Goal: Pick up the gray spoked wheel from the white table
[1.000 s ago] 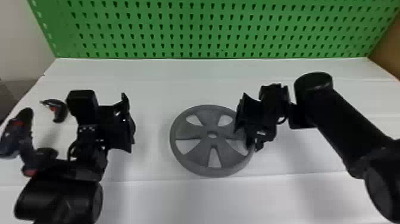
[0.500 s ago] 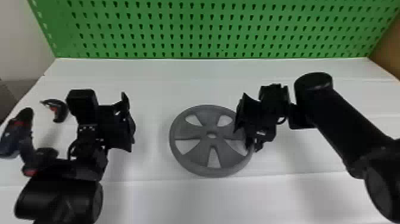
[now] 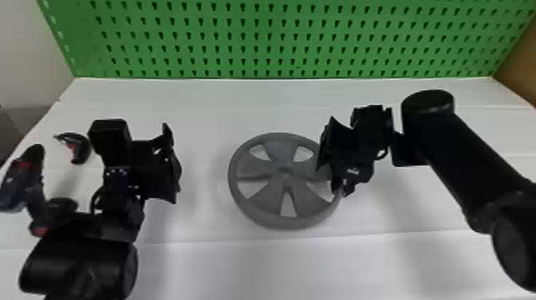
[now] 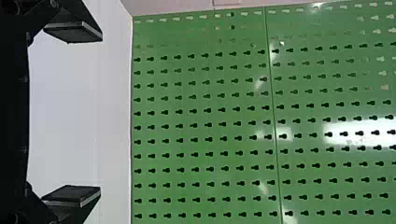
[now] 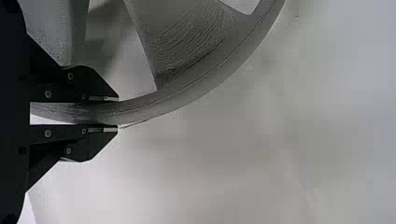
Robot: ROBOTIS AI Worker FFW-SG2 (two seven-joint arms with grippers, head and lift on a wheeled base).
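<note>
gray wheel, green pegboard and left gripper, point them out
Gray wheel (image 3: 284,171): head view, on its hub
Green pegboard (image 4: 201,119): left wrist view, on its holed face
Left gripper (image 4: 100,113): left wrist view, midway between its fingers

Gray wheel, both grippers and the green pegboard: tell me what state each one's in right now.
Gray spoked wheel: roughly flat, rim gripped; whether lifted, I can't tell.
Right gripper: closed on the rim.
Left gripper: open, nothing between its fingers.
Green pegboard: upright.
</note>
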